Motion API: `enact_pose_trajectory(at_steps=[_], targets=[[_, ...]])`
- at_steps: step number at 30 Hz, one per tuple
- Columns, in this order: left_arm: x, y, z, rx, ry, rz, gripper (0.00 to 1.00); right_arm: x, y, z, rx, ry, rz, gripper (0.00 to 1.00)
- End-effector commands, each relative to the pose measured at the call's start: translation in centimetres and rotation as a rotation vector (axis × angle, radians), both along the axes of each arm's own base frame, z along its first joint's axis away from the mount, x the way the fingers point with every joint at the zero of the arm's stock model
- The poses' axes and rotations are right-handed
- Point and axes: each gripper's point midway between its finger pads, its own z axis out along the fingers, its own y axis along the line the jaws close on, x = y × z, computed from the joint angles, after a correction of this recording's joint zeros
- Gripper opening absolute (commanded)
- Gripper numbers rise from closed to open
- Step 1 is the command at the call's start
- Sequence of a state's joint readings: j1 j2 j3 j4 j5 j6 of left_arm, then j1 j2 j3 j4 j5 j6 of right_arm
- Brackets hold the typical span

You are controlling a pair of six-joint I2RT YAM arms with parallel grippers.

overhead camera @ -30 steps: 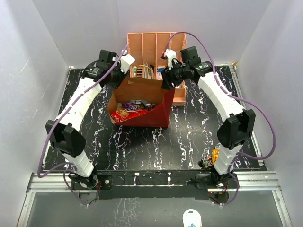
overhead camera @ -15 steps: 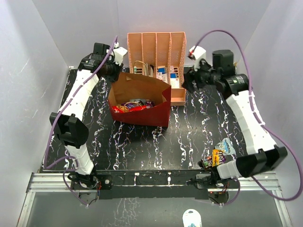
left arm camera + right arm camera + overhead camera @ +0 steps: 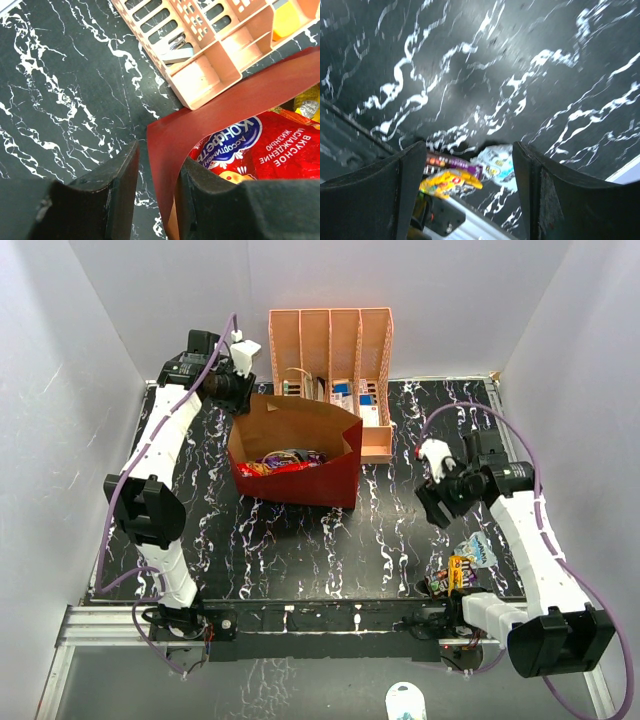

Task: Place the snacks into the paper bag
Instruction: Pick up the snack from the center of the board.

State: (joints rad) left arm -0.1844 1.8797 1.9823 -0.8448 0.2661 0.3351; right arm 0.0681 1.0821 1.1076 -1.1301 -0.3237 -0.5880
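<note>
Even, bright overhead light; soft shadows. Right wrist view motion-blurred. Left wrist view sharp, near fingers defocused.

The left arm was stretched way out toward the far left, wrist bent inward, and its black two-finger left gripper sat with the fingers only a narrow gap apart, pinching a thin sheet edge. The right arm was folded back on the right side, elbow low, with its black right gripper pointing down, fingers spread wide, nothing between them.

Bare table surrounds the right claw; organizer backs the paper bag.
</note>
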Motion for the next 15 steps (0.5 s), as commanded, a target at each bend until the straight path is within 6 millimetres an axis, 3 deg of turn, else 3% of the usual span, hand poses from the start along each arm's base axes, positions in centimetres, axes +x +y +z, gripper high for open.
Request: enact_pose_trajectory(at_steps=[1,9,15], targets=[[-1.0,-0.5,1.5,-0.048,-0.005,-0.017,0.31,-3.5,-1.7,-2.8,-0.111,0.123,0.081,0.73],[-0.9,-0.7,0.4,-0.056,0.028,-0.002,0.31,-6.3,-3.8,-7.0,-0.220,0.317,0.062,0.76],[-0.9,-0.5,0.3,-0.048,0.029,0.004,0.31,-7.2,-3.3,-8.7,-0.193,0.416,0.082,0.76]])
